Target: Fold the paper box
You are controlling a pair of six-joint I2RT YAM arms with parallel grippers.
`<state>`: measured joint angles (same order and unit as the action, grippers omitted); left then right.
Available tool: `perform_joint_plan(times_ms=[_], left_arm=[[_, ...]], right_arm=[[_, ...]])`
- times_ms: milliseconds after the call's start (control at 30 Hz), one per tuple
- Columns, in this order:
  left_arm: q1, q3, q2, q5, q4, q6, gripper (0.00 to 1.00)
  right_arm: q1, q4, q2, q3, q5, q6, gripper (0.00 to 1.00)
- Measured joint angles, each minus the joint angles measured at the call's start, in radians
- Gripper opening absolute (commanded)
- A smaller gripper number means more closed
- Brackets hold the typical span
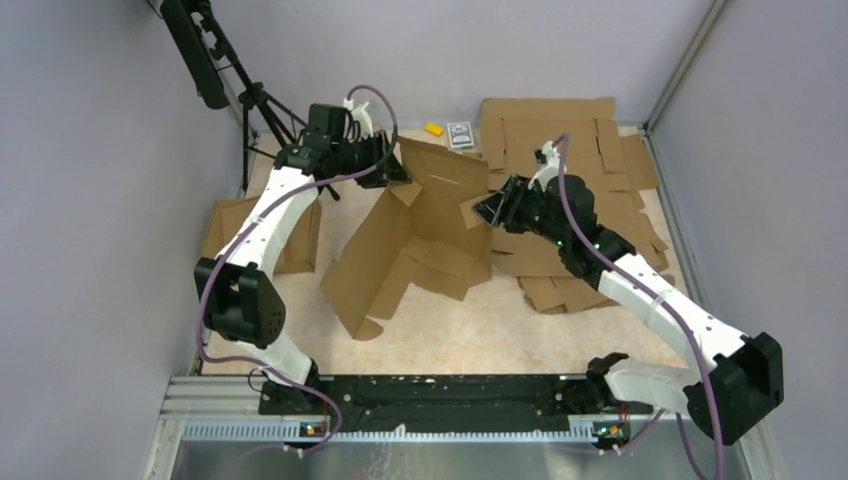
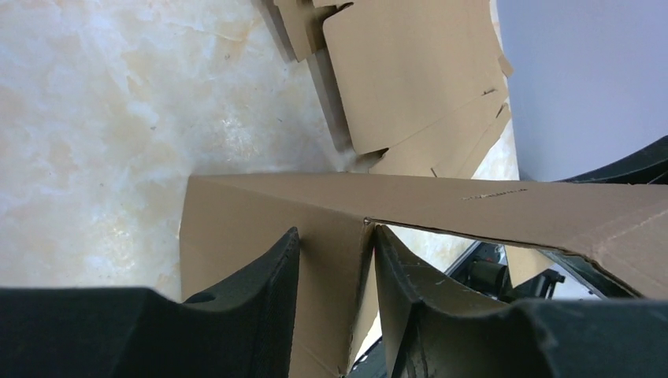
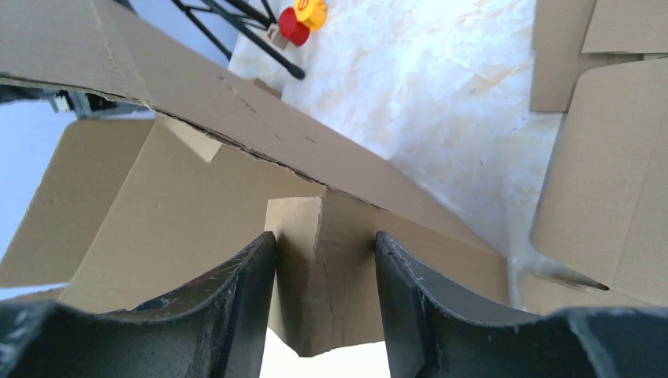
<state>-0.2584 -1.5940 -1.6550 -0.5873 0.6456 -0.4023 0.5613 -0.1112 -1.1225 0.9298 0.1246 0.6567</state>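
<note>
Top external: paper box (image 1: 400,250) stands half-raised between both arms; left gripper (image 2: 336,232) and right gripper (image 3: 324,236) straddle its flaps, can't tell if either pinches

**Readable text, labels, brands, numbers, signs:** none.

- Small dark pack (image 1: 460,133), far edge of the bench (image 1: 470,335): pale printed design on its top face, too small to read.
- Paper box (image 1: 420,225): plain brown faces in all three views, no print made out.
- Red piece (image 3: 293,27) and yellow piece (image 3: 309,11), right wrist view: blurred, any marking unreadable.
</note>
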Motion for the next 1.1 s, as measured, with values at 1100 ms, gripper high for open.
perform_joint_plan(times_ms=[1100], left_arm=[[0.09, 0.155, 0.076, -0.139, -0.157, -0.19, 0.49]], right_arm=[[0.057, -0.051, -0.157, 0.117, -0.25, 0.066, 0.8]])
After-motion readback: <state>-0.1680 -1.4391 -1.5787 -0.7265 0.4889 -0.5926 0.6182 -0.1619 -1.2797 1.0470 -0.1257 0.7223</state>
